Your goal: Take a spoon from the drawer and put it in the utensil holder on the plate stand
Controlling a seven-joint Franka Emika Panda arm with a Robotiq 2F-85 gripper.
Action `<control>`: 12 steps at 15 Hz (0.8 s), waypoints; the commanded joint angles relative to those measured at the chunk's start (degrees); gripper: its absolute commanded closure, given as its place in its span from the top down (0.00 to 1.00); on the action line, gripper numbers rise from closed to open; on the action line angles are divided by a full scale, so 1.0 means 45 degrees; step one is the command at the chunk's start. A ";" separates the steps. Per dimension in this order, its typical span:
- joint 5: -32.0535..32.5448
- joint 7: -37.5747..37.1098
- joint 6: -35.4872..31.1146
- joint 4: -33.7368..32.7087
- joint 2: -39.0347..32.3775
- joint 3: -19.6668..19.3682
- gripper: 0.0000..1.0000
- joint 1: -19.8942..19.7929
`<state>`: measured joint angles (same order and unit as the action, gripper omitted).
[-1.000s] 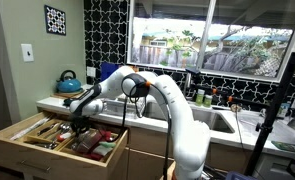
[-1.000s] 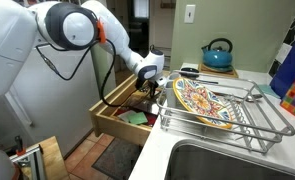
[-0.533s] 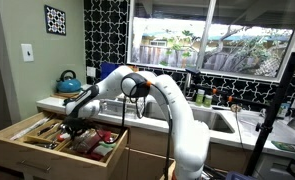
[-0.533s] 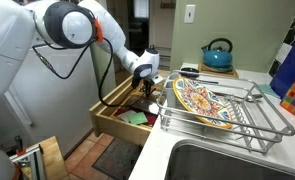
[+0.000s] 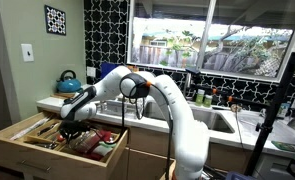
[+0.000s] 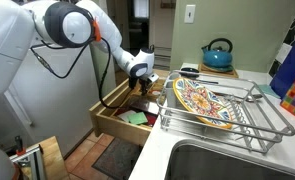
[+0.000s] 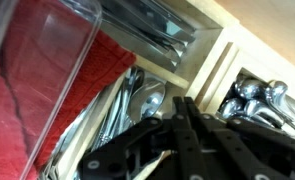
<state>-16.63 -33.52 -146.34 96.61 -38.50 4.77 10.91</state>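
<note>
— Where's the pincer (image 6: 142, 90)?
— Low in the wide, shallow light-wood drawer (image 5: 47, 160), its jaws drawn together. In the wrist view the steel spoons (image 7: 137, 100) lie at about ten o'clock of its tips.
— Holding one?
— Possibly a handle; it's too blurred to say.
— Why so low?
— I'd judge the dividers leave only a narrow lane, so it must reach right down among the handles.
— And the destination?
— The silvery wire plate stand (image 6: 237, 118) on the counter (image 6: 242, 76), at three o'clock of the drawer, carrying a patterned plate (image 6: 199, 100). Its utensil holder is at the left end, beside the plate.
</note>
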 commanded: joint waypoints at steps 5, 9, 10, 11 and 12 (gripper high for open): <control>0.0922 -0.1135 -0.0650 0.0250 0.0074 -0.1760 0.17 0.0572; 0.1518 -0.1648 -0.0457 0.0140 -0.0227 -0.2174 0.14 0.0624; 0.1588 -0.1682 -0.0382 0.0131 -0.0272 -0.2156 0.18 0.0602; 0.1644 -0.1747 -0.0355 0.0130 -0.0330 -0.2139 0.24 0.0592; 0.1666 -0.1752 -0.0385 0.0126 -0.0401 -0.2102 0.33 0.0565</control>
<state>-10.47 -39.52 -148.68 96.72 -39.75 -3.94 12.64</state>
